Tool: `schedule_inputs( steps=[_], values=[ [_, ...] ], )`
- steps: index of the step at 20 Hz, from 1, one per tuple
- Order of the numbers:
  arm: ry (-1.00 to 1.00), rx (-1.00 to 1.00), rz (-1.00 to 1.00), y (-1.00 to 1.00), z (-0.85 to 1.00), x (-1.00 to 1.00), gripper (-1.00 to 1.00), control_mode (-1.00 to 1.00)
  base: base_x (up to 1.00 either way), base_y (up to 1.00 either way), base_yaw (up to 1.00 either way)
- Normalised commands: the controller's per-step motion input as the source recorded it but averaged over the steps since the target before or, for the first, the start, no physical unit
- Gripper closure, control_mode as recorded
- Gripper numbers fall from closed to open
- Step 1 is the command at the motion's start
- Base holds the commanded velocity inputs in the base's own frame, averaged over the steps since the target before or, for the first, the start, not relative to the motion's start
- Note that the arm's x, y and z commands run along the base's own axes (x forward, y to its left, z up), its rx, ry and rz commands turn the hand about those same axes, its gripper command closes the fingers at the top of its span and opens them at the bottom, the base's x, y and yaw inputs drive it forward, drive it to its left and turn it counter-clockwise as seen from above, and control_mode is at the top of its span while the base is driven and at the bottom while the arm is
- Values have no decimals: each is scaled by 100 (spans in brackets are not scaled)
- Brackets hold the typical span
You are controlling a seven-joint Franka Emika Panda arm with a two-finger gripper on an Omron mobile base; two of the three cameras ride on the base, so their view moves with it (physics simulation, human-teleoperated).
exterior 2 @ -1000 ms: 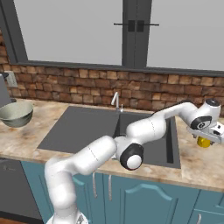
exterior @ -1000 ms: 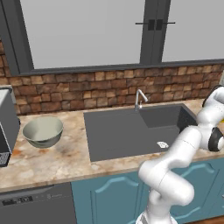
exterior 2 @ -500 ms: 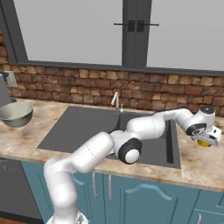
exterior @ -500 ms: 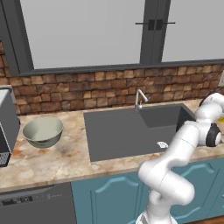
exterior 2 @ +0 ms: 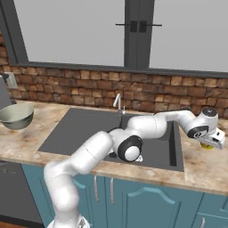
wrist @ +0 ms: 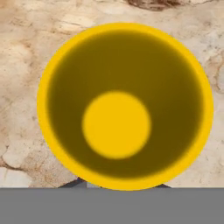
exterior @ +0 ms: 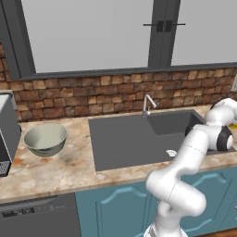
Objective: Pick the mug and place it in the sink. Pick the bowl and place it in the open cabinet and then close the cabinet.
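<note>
Mug pickup is the step in hand: the gripper (exterior 2: 213, 141) sits over the yellow mug (wrist: 125, 105) on the counter (exterior 2: 202, 164) at 3 o'clock of the sink (exterior 2: 98, 136), fingers apart outside the mug, below its rim, though contact is hidden. Next comes a lift and a carry leftward. Mug, sink and bowl (exterior: 45, 138) look empty.

mug (wrist: 124, 105): 1 | bowl (exterior: 45, 139): 1 | sink (exterior: 134, 139): 1 | faucet (exterior: 147, 103): 1, seemingly
</note>
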Motion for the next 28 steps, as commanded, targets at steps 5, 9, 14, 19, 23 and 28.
schedule_inputs(
  steps=[5,9,14,19,23,28],
  values=[
    [0,0,2,4,11,-6,100,-100,0,0,0],
    [0,-3,16,31,27,-29,100,-100,0,0,0],
    [-7,-7,23,64,0,-14,100,-100,0,0,0],
    [-8,-10,27,97,5,-63,100,-100,0,0,0],
    [-2,-16,29,100,0,-76,100,-100,0,0,0],
    [0,-10,19,99,43,-12,100,-100,0,0,0]
  ],
)
